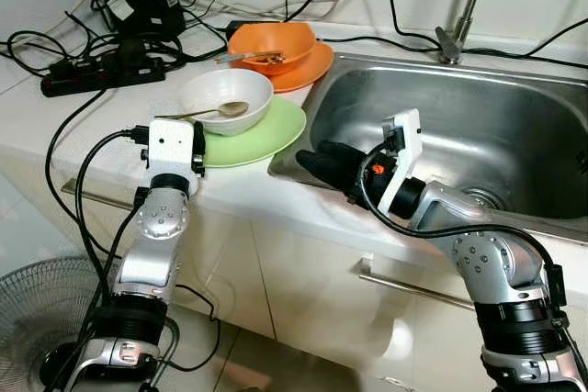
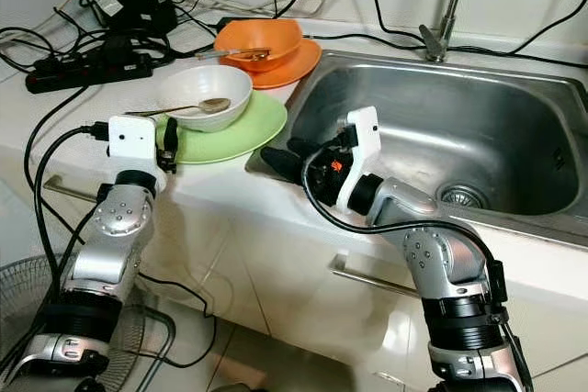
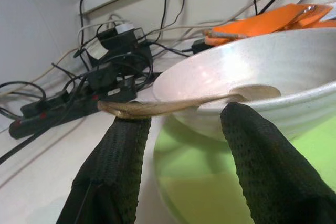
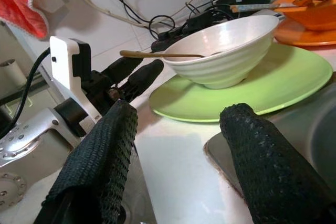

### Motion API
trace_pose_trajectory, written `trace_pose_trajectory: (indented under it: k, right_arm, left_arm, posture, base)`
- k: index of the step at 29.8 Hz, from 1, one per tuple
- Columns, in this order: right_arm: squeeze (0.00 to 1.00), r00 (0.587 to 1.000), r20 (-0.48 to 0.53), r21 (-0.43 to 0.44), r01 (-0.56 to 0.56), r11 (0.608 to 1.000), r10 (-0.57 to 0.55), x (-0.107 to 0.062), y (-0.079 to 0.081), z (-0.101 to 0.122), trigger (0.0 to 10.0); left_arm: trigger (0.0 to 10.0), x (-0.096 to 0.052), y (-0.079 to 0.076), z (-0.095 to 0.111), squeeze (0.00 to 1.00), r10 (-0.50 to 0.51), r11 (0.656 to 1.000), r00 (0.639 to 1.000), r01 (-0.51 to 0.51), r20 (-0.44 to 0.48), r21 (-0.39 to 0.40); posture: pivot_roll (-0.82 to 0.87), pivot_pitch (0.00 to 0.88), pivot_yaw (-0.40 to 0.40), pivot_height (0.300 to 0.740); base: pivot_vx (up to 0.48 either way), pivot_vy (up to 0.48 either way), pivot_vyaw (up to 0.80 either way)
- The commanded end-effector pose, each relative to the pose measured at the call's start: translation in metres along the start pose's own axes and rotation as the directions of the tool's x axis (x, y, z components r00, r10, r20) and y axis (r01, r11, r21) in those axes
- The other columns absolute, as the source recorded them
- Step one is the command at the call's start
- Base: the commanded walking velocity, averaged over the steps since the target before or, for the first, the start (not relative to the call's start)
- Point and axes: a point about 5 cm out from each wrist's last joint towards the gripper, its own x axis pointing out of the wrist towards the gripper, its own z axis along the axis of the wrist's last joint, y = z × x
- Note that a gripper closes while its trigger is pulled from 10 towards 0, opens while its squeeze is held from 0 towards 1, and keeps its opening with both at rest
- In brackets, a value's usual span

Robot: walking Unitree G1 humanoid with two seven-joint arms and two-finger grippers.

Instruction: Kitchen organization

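We can read no brand, label or writing on anything here.

A white ribbed bowl [image 1: 226, 98] sits on a light green plate [image 1: 266, 134] on the white worktop [image 1: 55, 117], just beside the left rim of the steel sink [image 1: 459, 126]. A slim gold-coloured spoon [image 1: 207, 113] lies in the bowl, its scoop inside and its handle sticking out over the near-left rim. Behind it an orange bowl [image 1: 272, 44] rests on an orange plate [image 1: 308, 66], with another utensil [image 1: 250, 56] across it. A black power strip [image 1: 101, 71] and tangled cables lie at the back left of the worktop.

Our left gripper [image 3: 178, 129] is raised to the worktop edge, pointing at the white bowl; its fingers [image 3: 118, 156] are spread, one just under the spoon handle, the other against the bowl's outer wall, holding nothing. Our right gripper [image 4: 178, 129] reaches leftward from in front of the sink, over the sink's near-left corner, fingers [image 4: 257, 156] apart and empty, aimed towards the green plate.
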Motion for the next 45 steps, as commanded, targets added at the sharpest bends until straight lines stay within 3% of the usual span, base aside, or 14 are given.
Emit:
trace_pose_trajectory:
  k: [1, 5, 7, 26, 35, 37, 39, 42, 43, 44, 45]
  right_arm:
    - [0.00, 1.000, 0.019, -0.029, 0.006, 1.000, -0.006, 0.001, 0.003, 0.006, 10.0]
    - [0.00, 1.000, 0.025, -0.029, 0.011, 1.000, -0.010, 0.001, 0.003, 0.006, 10.0]
    - [0.00, 1.000, 0.027, -0.026, 0.011, 1.000, -0.010, 0.001, 0.002, 0.006, 10.0]
    - [0.00, 0.998, 0.049, -0.031, 0.040, 0.999, -0.039, 0.003, -0.001, 0.009, 10.0]
    - [0.00, 0.997, 0.056, -0.026, 0.053, 0.998, -0.052, 0.002, -0.001, 0.009, 10.0]
    - [0.00, 0.997, 0.058, -0.025, 0.056, 0.998, -0.055, 0.002, -0.001, 0.009, 10.0]
    - [0.00, 0.997, 0.058, -0.025, 0.057, 0.998, -0.056, 0.002, -0.001, 0.010, 10.0]
    - [0.00, 0.996, 0.064, -0.023, 0.061, 0.998, -0.060, 0.002, -0.002, 0.011, 10.0]
    - [0.00, 0.996, 0.065, -0.023, 0.063, 0.998, -0.061, 0.002, -0.002, 0.011, 10.0]
    - [0.00, 0.996, 0.067, -0.021, 0.063, 0.998, -0.062, 0.002, -0.002, 0.011, 10.0]
    - [0.00, 0.996, 0.068, -0.020, 0.064, 0.998, -0.063, 0.002, -0.002, 0.011, 10.0]
  left_arm:
    - [10.0, 0.006, 0.006, 0.010, 0.00, 0.033, 0.999, 0.998, -0.033, 0.049, -0.010]
    - [10.0, 0.006, 0.010, 0.013, 0.00, 0.058, 0.998, 0.996, -0.057, 0.075, -0.017]
    - [10.0, 0.005, 0.017, 0.011, 0.00, 0.107, 0.993, 0.990, -0.111, 0.089, 0.034]
    - [10.0, 0.019, 0.021, 0.003, 0.00, 0.089, 0.996, 0.992, -0.091, 0.094, 0.018]
    - [10.0, 0.027, 0.030, -0.002, 0.00, 0.157, 0.965, 0.987, -0.147, 0.028, -0.219]
    - [10.0, 0.029, 0.029, -0.001, 0.00, 0.154, 0.944, 0.988, -0.141, 0.018, -0.299]
    - [10.0, 0.029, 0.028, -0.002, 0.00, 0.148, 0.935, 0.989, -0.134, 0.016, -0.328]
    - [10.0, 0.034, 0.021, 0.003, 0.00, 0.123, 0.886, 0.992, -0.107, 0.006, -0.450]
    - [9.3, 0.035, 0.020, 0.004, 0.00, 0.121, 0.878, 0.993, -0.105, 0.005, -0.466]
    - [7.7, 0.035, 0.019, 0.005, 0.00, 0.119, 0.871, 0.993, -0.102, 0.006, -0.481]
    - [7.7, 0.036, 0.019, 0.005, 0.00, 0.118, 0.864, 0.993, -0.098, 0.008, -0.493]
  posture:
    - [-0.09, 0.011, 0.079, 0.740]
    - [-0.09, 0.010, 0.079, 0.740]
    - [-0.10, 0.007, 0.076, 0.740]
    - [-0.11, 0.003, 0.075, 0.740]
    - [-0.11, 0.009, 0.075, 0.740]
    - [-0.11, 0.010, 0.074, 0.740]
    - [-0.11, 0.010, 0.074, 0.740]
    - [-0.11, 0.011, 0.075, 0.740]
    - [-0.11, 0.011, 0.076, 0.740]
    - [-0.11, 0.011, 0.076, 0.740]
    - [-0.11, 0.011, 0.076, 0.740]
  base:
    - [0.000, 0.000, 0.00]
    - [0.000, 0.000, 0.00]
    - [0.000, 0.000, 0.00]
    - [0.000, 0.000, 0.00]
    - [0.000, 0.000, 0.00]
    - [0.000, 0.000, 0.00]
    - [0.000, 0.000, 0.00]
    - [0.000, 0.000, 0.00]
    - [0.000, 0.000, 0.00]
    - [0.000, 0.000, 0.00]
    - [0.000, 0.000, 0.00]
